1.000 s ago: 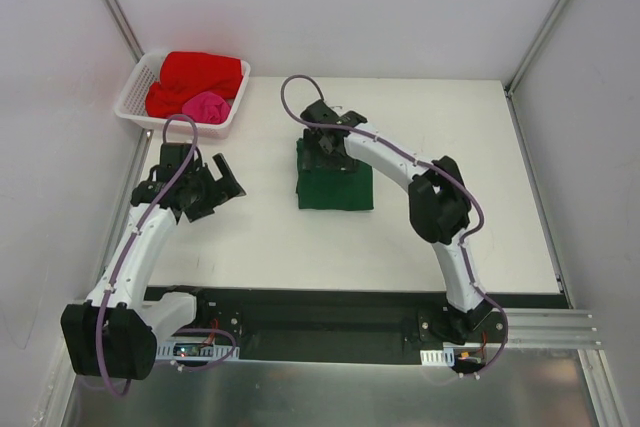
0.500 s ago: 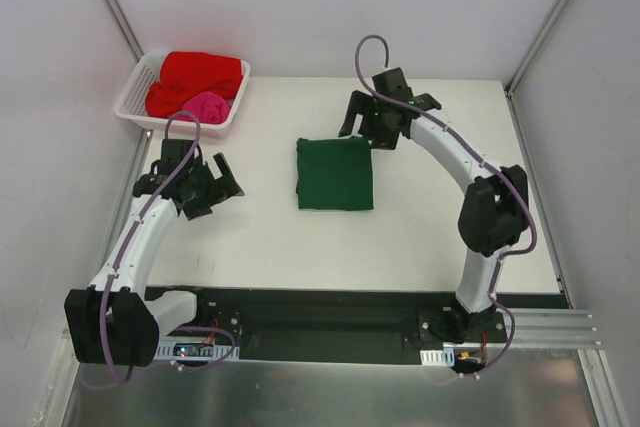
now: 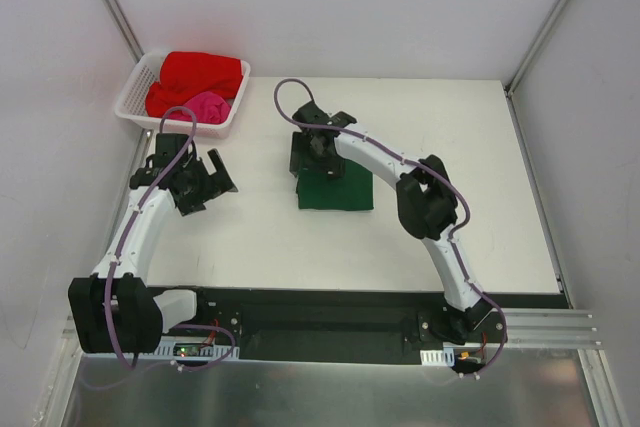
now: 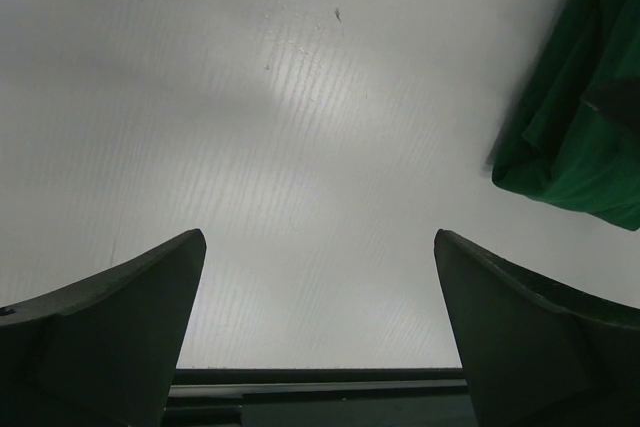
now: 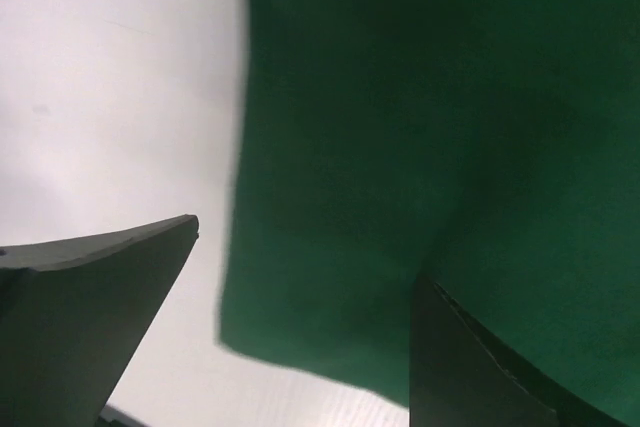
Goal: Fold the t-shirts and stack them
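In the top view, the dark green folded cloth t-shirt (image 3: 340, 189) lies flat as a rough square on the white surface (image 3: 460, 147) at the centre of the frame. The right end effector (image 3: 315, 154) sits over the upper left part of that t-shirt, its arm reaching in from the lower right. In the right wrist view the right end effector (image 5: 303, 252) has its jaws spread wide. The green t-shirt (image 5: 430, 97) fills the centre and right of the frame, its left edge running down just inside the left jaw. Nothing is pinched between the jaws, and I cannot tell whether the tips touch the cloth.

The left end effector (image 3: 205, 179) is at the centre left of the top view, over bare surface and well apart from the green t-shirt. In the left wrist view the left end effector (image 4: 318, 247) is wide open and holds nothing. Only white surface (image 4: 280, 127) shows between the jaws, and a corner of the green t-shirt (image 4: 575, 137) shows at the right edge.

At the upper left of the top view, the white plastic lattice basket (image 3: 132, 99) holds the bright red cloth t-shirt (image 3: 195, 75), bunched up, and the smaller pink cloth t-shirt (image 3: 208, 107), crumpled against the red one's near side
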`<state>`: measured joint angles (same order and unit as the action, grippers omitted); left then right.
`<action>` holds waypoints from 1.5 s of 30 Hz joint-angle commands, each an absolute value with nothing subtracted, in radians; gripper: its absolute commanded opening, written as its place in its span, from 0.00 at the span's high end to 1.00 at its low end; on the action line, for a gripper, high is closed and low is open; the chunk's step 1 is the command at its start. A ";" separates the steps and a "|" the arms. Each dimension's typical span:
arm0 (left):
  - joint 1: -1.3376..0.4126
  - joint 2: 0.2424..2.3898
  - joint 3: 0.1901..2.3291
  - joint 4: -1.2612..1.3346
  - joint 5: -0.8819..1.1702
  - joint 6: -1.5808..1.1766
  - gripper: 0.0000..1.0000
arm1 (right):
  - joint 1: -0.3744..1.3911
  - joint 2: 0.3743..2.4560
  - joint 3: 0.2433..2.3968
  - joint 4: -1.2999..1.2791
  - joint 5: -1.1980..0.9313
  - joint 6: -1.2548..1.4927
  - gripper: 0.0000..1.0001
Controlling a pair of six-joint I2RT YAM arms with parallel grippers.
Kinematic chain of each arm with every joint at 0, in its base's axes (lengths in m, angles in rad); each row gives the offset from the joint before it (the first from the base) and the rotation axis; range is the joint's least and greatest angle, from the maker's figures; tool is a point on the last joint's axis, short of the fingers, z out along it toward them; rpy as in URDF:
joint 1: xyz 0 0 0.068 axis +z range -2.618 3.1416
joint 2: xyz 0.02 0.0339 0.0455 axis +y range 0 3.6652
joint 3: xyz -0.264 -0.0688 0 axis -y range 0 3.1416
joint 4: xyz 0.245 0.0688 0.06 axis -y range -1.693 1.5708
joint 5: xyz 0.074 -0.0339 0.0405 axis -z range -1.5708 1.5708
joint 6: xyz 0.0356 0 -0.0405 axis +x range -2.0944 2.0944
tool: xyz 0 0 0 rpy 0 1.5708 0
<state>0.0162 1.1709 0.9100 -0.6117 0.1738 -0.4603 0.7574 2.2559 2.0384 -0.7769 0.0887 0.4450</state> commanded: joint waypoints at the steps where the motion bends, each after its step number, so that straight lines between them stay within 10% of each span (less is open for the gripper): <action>1: 0.035 1.128 0.931 -0.620 0.187 -0.442 0.01 | 0.733 2.287 2.016 -0.881 0.199 0.482 0.04; 16: 0.040 1.183 0.942 -0.621 0.195 -0.482 0.01 | 0.412 2.109 1.585 -0.689 0.180 0.217 0.04; 45: 0.043 1.416 1.140 -0.663 0.178 -0.466 0.01 | -0.098 2.126 1.678 -0.716 0.078 -0.199 0.00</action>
